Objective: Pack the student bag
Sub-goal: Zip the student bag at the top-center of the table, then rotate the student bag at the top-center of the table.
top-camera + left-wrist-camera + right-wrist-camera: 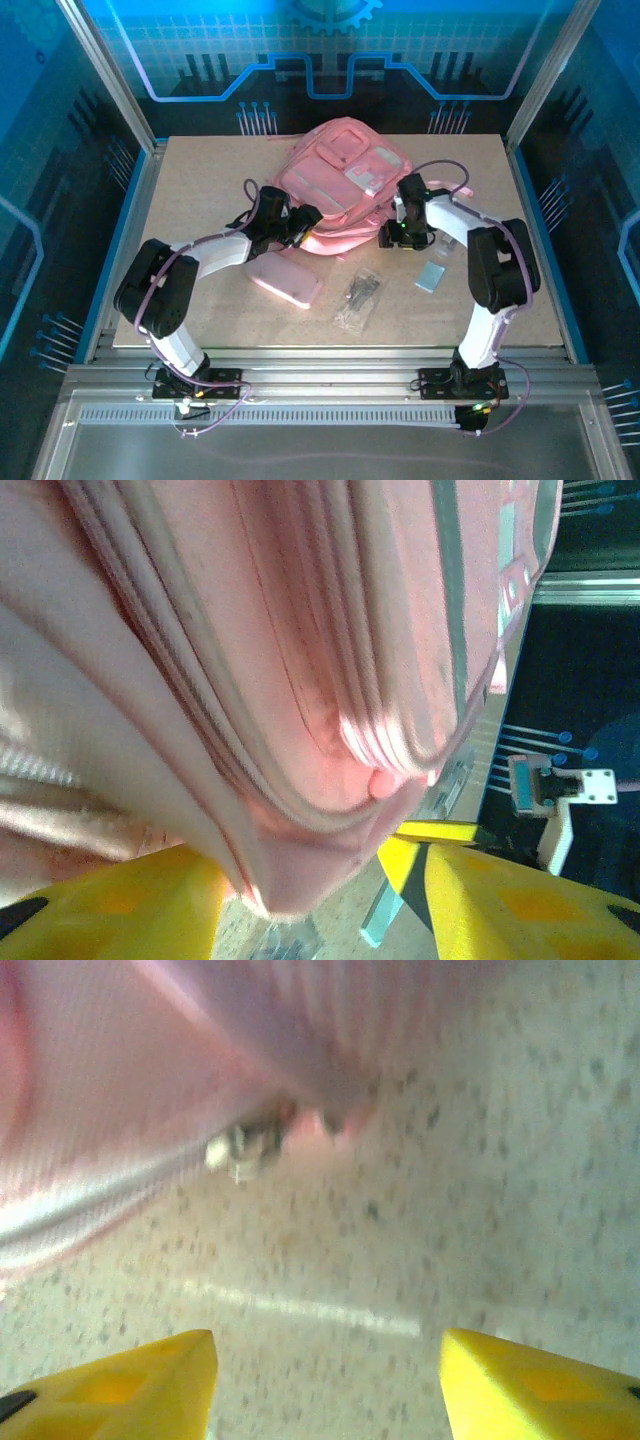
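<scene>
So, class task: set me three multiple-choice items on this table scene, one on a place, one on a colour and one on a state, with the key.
1. Relative to the backpack, where is the pencil case?
A) on top of it
B) on the table, on its near side
C) behind it, at the far edge

2. What colour is the backpack?
A) blue
B) pink
C) green

3. The right end effector is:
A) shut on a strap
B) shut on nothing
C) open, with bare table between its fingers

Key: 1 B, the top view shows it lying in front of the backpack; 2 B, its fabric is pink all over; 3 C, the right wrist view shows the yellow fingers apart over the table.
</scene>
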Robot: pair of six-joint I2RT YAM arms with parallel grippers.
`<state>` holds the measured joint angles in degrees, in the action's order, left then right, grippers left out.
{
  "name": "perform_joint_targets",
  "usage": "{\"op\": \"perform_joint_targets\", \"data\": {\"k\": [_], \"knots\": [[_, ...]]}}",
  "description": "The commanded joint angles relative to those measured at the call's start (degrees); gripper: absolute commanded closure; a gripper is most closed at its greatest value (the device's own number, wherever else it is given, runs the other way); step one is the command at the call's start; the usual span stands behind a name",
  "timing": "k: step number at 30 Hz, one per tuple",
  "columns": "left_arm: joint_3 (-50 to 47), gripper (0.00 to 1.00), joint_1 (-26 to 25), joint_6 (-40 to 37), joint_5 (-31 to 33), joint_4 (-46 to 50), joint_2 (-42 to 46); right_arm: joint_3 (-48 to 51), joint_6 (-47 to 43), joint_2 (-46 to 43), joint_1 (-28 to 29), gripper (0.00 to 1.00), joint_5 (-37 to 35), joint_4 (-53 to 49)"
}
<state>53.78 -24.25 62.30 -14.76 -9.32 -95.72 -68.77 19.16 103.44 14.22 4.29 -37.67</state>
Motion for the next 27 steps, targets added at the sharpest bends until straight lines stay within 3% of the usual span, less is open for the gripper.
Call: {"op": "perform_joint_targets", "data": {"k": [1,9,18,27], "knots": [[-1.88,0.46,-0.92,-6.27,1.48,3.27,7.21,1.53,1.75,-6.21,-0.29,0.37,3.68,0.69],[1.96,0.44,-4.09,-14.14,7.01,6.68,10.33,-3.58,3.37,-9.01,-1.01,0.34,6.83,4.97],[12.65,0.44,-5.77,-11.9,4.05,1.5,-3.21,-12.64,5.42,2.39,-3.31,0.3,14.24,14.43],[11.35,0.44,-4.57,-7.48,3.88,-2.46,-13.23,-14.56,7.31,7.83,-3.26,0.3,15.27,19.28]]}}
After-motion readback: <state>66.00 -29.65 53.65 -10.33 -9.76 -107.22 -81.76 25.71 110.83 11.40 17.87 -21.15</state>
